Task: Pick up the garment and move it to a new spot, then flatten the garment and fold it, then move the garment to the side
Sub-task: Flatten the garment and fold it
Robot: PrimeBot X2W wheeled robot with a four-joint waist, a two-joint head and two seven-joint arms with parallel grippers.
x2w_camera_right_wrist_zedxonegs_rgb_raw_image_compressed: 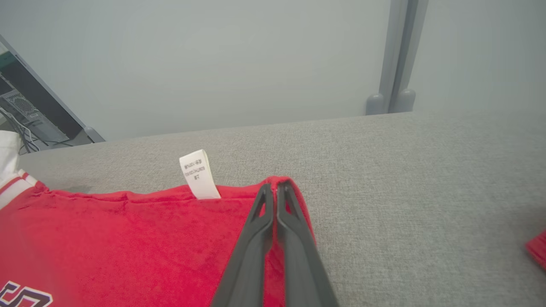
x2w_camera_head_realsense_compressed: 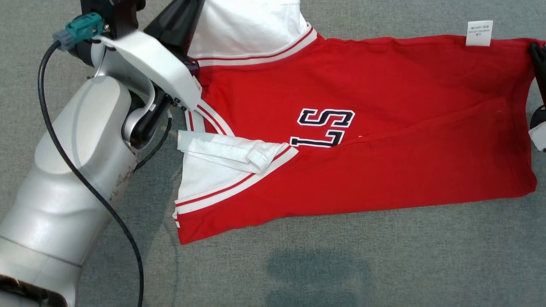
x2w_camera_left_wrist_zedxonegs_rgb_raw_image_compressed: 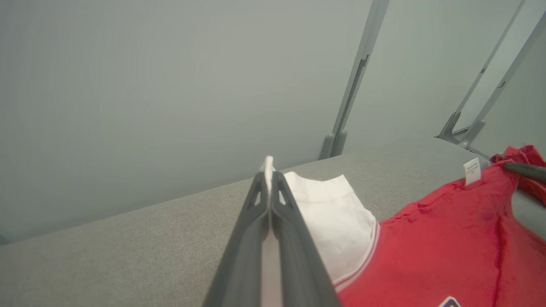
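The garment (x2w_camera_head_realsense_compressed: 384, 128) is a red jersey with white sleeves, striped trim and dark letters, lying spread across the grey cloth surface. My left gripper (x2w_camera_left_wrist_zedxonegs_rgb_raw_image_compressed: 268, 177) is shut on the edge of a white sleeve (x2w_camera_left_wrist_zedxonegs_rgb_raw_image_compressed: 337, 221), lifted a little off the surface; in the head view its dark fingers (x2w_camera_head_realsense_compressed: 175, 21) rise at the top left. My right gripper (x2w_camera_right_wrist_zedxonegs_rgb_raw_image_compressed: 276, 187) is shut on the red corner of the hem, close to the white care label (x2w_camera_right_wrist_zedxonegs_rgb_raw_image_compressed: 197, 172). At the head view's right edge the right gripper (x2w_camera_head_realsense_compressed: 538, 59) pinches that same corner. The near white sleeve (x2w_camera_head_realsense_compressed: 226, 153) lies folded over the body.
The grey padded surface (x2w_camera_head_realsense_compressed: 341, 264) stretches around the garment, with room in front and to the left. A pale wall and grey frame posts (x2w_camera_left_wrist_zedxonegs_rgb_raw_image_compressed: 349, 106) stand behind its far edge. My left forearm with its black cable (x2w_camera_head_realsense_compressed: 85, 183) covers the near left. Dark equipment (x2w_camera_right_wrist_zedxonegs_rgb_raw_image_compressed: 25, 111) stands beyond the edge.
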